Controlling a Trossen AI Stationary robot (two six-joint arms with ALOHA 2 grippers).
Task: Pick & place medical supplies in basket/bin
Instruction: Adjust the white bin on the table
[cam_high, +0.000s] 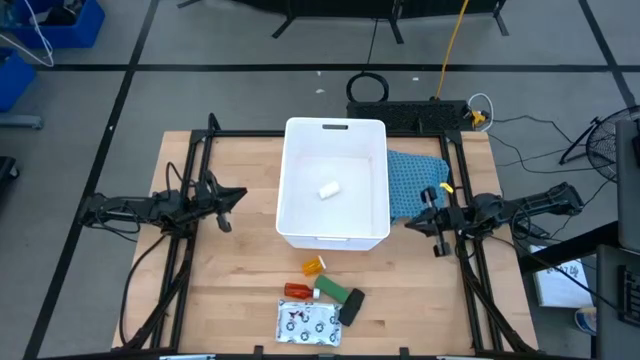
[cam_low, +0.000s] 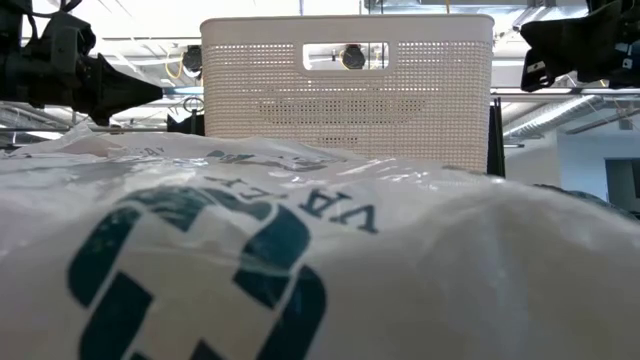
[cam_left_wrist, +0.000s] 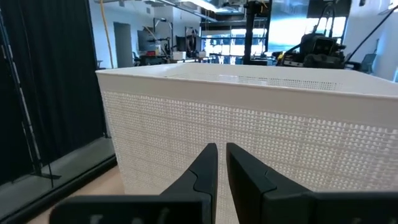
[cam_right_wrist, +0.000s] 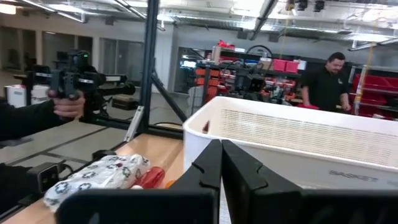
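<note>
The wooden table (cam_high: 220, 290) carries a big white bin (cam_high: 335, 135) at its middle, its slot handle on the far rim. Inside the bin lies a small white roll (cam_high: 329, 189), alone on the floor of the bin. A blue-green mesh cloth (cam_high: 412, 178) lies against the bin's right side, partly tucked under it.

The left arm waits to the left of the bin, its gripper (cam_high: 229, 209) aimed at the bin wall with the fingers (cam_left_wrist: 202, 174) nearly pressed together and holding nothing. The right arm waits to the right of the bin, over the edge of the cloth; its gripper (cam_high: 428, 222) also has its fingers (cam_right_wrist: 208, 168) close together and empty.

The other supplies lie on the table near the front edge, just in front of the bin: a flat white packet (cam_high: 308, 321) with dark print, a black oblong (cam_high: 353, 307), a green bar (cam_high: 331, 290) touching it, a red tube (cam_high: 297, 290) and an orange vial (cam_high: 314, 266).
</note>
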